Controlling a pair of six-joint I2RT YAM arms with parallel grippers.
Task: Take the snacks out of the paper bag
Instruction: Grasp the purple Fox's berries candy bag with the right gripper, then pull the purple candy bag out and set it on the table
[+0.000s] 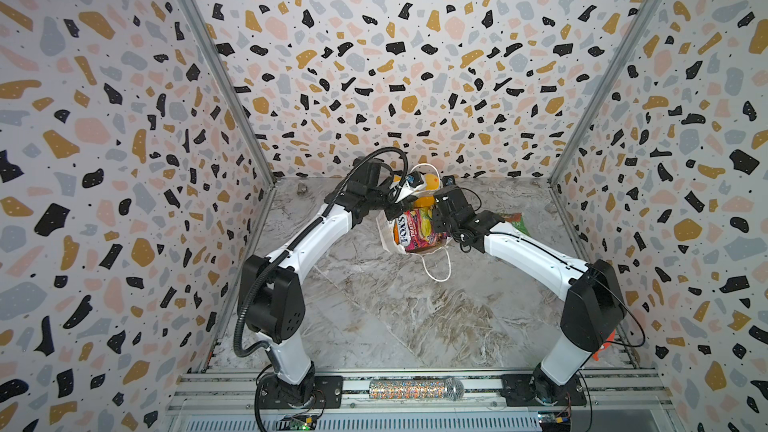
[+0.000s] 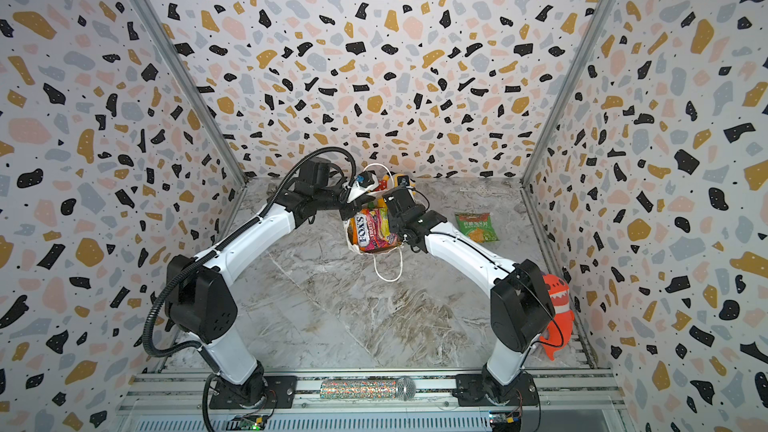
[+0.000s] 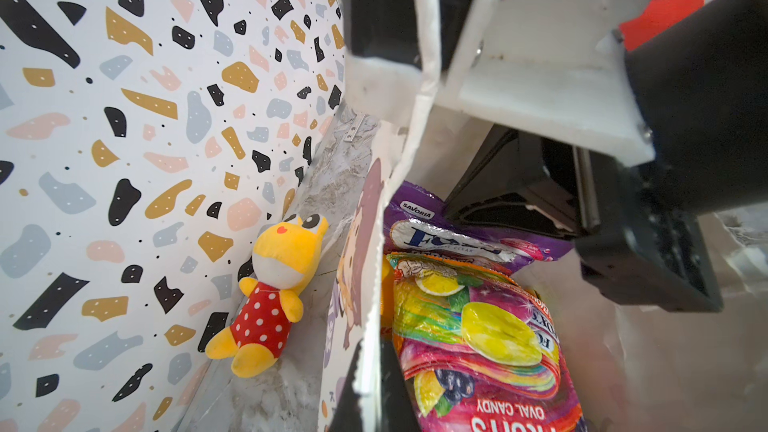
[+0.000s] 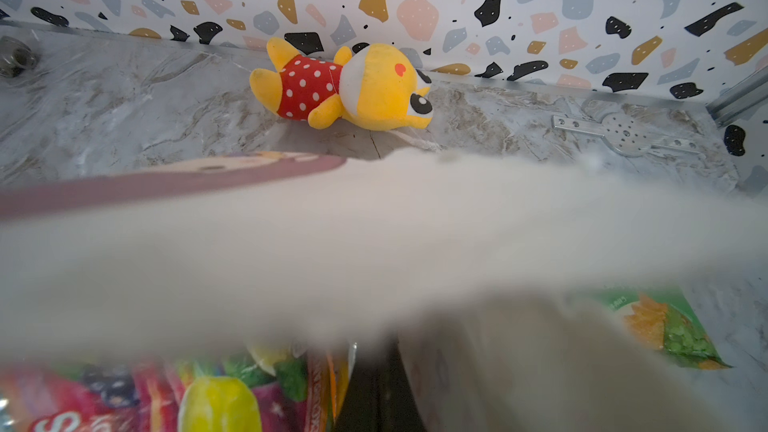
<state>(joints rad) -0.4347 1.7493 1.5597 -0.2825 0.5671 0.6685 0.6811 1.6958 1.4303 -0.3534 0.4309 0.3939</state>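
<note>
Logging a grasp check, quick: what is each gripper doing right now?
Left gripper: shut on the rim of the white cartoon-print paper bag.
Right gripper: shut inside that bag; what it holds cannot be told.

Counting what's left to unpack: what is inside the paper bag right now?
A red-pink FOX'S packet lies uppermost in the paper bag, with a purple packet partly under it and an orange-yellow sliver at the wall. Anything deeper is covered.
</note>
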